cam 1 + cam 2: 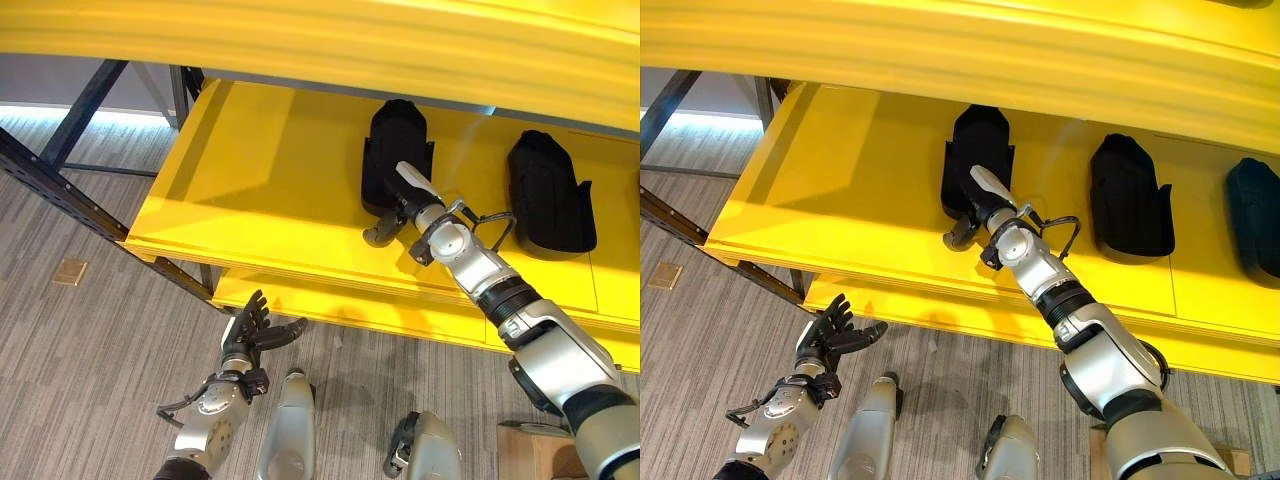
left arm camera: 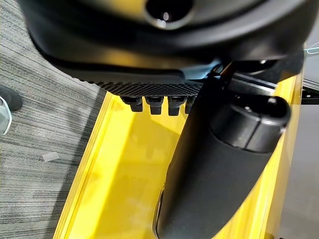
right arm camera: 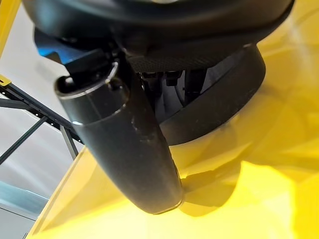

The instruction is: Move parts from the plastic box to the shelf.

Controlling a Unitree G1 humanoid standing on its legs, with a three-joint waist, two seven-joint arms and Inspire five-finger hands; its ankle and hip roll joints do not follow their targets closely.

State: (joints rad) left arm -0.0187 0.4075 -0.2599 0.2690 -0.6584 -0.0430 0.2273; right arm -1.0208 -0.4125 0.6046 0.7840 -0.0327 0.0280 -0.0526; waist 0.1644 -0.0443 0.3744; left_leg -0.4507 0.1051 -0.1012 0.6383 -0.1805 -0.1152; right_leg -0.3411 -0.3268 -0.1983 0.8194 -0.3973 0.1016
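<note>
The right hand (image 1: 400,205) is reaching up onto the yellow shelf (image 1: 260,180). Its dark thumb (image 1: 415,180) is sticking out toward 8 o'clock, and its fingers (image 1: 380,235) are open at the near end of a black part (image 1: 395,150). In the right wrist view the fingers are open at the part's (image 3: 219,99) rounded black edge, and they are not squeezing it. The part is lying flat on the shelf, with its long side pointing from 6 o'clock to 12 o'clock.

At 3 o'clock from that part, a second black part (image 1: 548,195) is lying on the same shelf, well apart from the first one. In the right eye view, a third dark part (image 1: 1255,215) is lying farther out at 3 o'clock, near the edge of the view.

The left hand (image 1: 255,335) is hanging low at 7 o'clock from the right hand, over the grey striped floor (image 1: 90,340) and just in front of the shelf's lower yellow edge. Its fingers are spreading out straight and it is holding nothing.

A dark metal frame (image 1: 60,190) is holding the shelf up at 9 o'clock. A small tan square (image 1: 70,272) is lying on the floor near it.
</note>
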